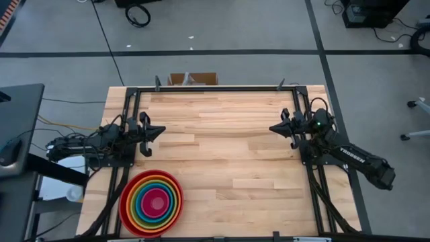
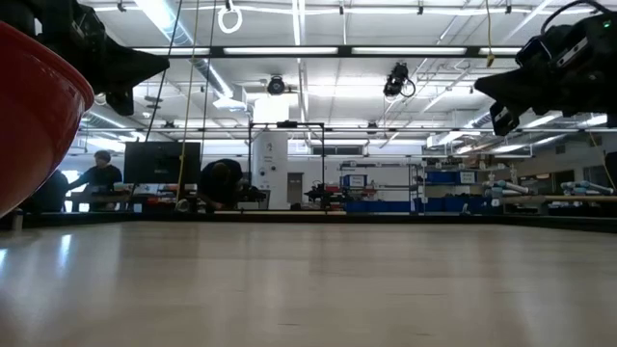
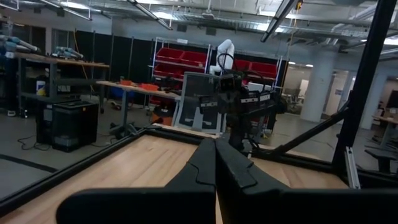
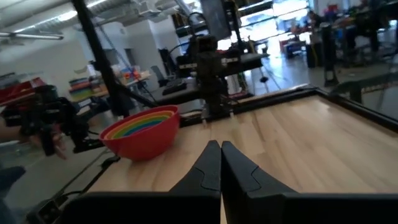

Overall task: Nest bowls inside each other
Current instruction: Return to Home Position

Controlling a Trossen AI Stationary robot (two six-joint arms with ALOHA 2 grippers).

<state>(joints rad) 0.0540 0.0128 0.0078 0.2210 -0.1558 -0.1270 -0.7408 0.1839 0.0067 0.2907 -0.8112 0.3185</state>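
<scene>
Several bowls stand nested one inside another near the table's near left corner: red outermost, then orange, yellow, green, blue and pink at the middle. The stack rests by the red bowl's base on the wood; its red wall fills the low view's left edge. My left gripper hangs shut above the table's left side, pointing right. My right gripper hangs shut above the right side, pointing left. Both grippers are apart from the bowls and hold nothing.
A black frame runs along the table's far edge and down both sides. A small cardboard box sits just beyond the far edge. Bare wood lies between the two arms. People sit at desks in the room behind.
</scene>
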